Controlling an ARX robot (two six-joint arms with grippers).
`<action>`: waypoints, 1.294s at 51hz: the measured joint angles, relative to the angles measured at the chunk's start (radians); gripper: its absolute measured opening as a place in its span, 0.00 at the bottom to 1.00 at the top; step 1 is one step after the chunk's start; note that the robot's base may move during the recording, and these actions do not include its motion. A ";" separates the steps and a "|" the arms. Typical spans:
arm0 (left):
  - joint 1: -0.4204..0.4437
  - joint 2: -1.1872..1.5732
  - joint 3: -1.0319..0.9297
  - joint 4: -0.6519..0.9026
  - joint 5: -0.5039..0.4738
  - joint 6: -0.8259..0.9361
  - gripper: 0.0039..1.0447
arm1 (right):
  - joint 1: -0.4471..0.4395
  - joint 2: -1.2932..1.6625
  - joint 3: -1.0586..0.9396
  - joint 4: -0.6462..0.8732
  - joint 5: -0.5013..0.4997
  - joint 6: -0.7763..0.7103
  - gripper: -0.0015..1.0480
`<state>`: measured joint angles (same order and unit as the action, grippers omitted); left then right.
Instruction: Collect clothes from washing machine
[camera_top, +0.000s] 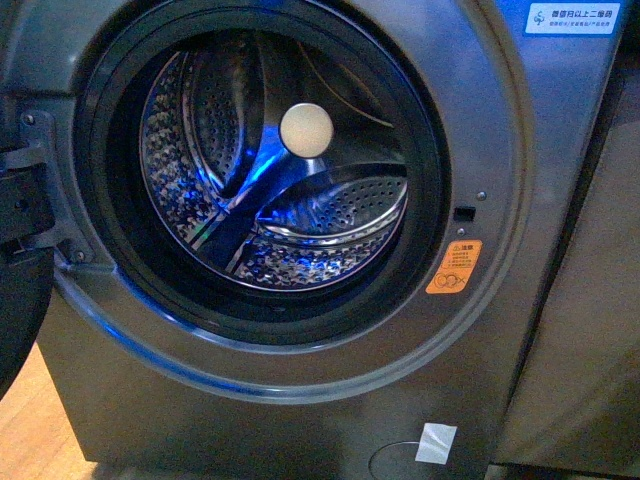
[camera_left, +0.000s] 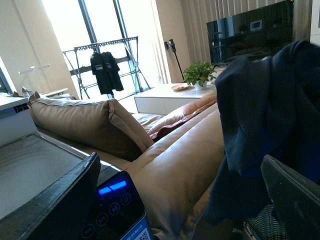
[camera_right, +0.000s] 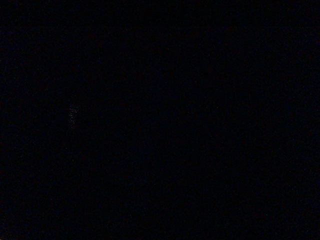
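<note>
The clothes (camera_left: 270, 110), one dark navy garment, are not in the machine. In the left wrist view they hang in loose folds just beside a tan leather sofa (camera_left: 85, 120), above what looks like a woven basket (camera_left: 262, 227) of which only a sliver shows. The left tool (camera_left: 180, 165) has its jaws spread wide, and the cloth falls close by one finger. I cannot tell whether it touches that finger, and whatever holds the garment up is cut off by the frame edge. In the front view the washing machine (camera_top: 250, 420) has its porthole uncovered, and the perforated drum (camera_top: 300, 240) shows only bare steel, blue reflections and a pale round knob (camera_top: 307, 129), with no fabric in sight. The collecting therefore seems to be at its drop-off end. The next move probably calls for checking that the cloth has truly settled into the basket, then glancing at the drum's lower front, which the black rim hides. The right wrist view is dark and neither arm shows in the front view, so I cannot tell how the right tool is set.
</note>
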<state>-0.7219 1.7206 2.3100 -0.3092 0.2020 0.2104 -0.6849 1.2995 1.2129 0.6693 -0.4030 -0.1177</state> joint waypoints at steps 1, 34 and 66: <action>0.000 0.000 0.000 0.000 0.000 0.000 0.94 | -0.011 0.004 0.000 -0.013 -0.005 0.000 0.05; 0.000 0.000 0.000 0.000 0.000 0.000 0.94 | -0.364 0.270 -0.130 -0.716 -0.299 0.259 0.26; 0.000 0.000 0.000 0.000 0.000 0.000 0.94 | -0.209 -0.098 -0.208 -0.335 -0.232 0.512 0.93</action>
<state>-0.7219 1.7203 2.3100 -0.3088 0.2020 0.2104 -0.8944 1.2018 1.0054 0.3340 -0.6350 0.3946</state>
